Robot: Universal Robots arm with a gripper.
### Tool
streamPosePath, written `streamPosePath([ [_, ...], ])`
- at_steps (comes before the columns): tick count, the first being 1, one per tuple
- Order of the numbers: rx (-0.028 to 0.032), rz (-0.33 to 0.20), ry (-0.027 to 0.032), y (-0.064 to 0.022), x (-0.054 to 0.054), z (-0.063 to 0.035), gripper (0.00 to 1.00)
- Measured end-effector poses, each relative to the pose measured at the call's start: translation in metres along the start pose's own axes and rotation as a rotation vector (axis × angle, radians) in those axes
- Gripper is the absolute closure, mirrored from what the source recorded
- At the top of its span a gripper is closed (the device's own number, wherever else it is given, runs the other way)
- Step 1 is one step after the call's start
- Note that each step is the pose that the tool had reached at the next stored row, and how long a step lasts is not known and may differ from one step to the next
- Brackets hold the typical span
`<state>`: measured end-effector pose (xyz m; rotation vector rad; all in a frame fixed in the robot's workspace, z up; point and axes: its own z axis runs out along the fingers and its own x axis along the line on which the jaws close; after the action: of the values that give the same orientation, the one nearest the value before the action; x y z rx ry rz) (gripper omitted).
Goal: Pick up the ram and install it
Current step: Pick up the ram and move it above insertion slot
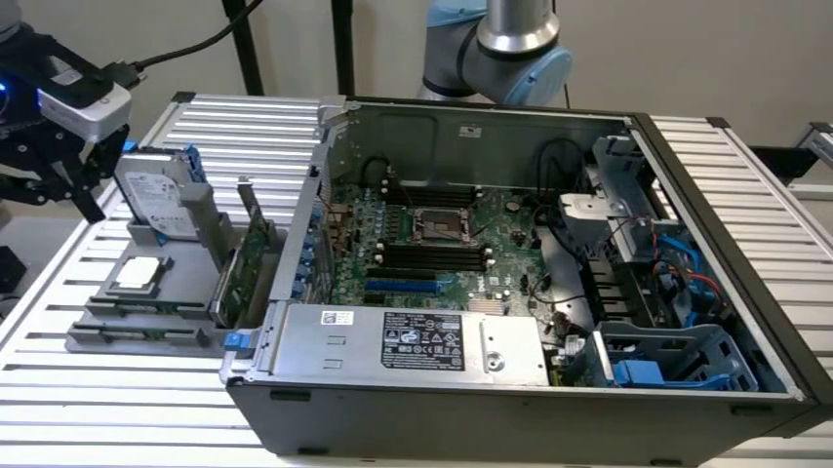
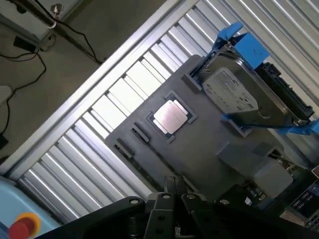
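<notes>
On the slatted table stands an open case. Along its near wall lies the power supply, with a blue cage in the near corner at the exterior view's right. Just beside the case, on the exterior view's left, sits a grey tray. Its near end has narrow grooves. Farther back a CPU lies flat in a square pocket, and beyond that a hard drive with blue rails stands on edge. A large green card with a metal bracket stands upright at the tray's side nearest the case. The gripper hangs above the tray at the exterior view's far left, clear of everything on it. In the wrist view its fingers are drawn together at the tips, over the grey surface beside the CPU. The ram is not pinched between them, nor can its place elsewhere be made out. Deeper in the case lies the motherboard. A blue slot is nearest, then a bank of long black slots, then the square socket. Black cables loop over the board toward the drive bays on the exterior view's right. Behind the case's far wall rises the arm.
</notes>
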<state>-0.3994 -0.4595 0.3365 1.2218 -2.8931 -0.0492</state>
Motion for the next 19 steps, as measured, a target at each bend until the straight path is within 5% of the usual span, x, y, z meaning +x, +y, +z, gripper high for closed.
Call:
streamPosePath([
  [19,-0.0102,-0.345,0.0156,-0.0003,0.0001,0.0093,1.0],
])
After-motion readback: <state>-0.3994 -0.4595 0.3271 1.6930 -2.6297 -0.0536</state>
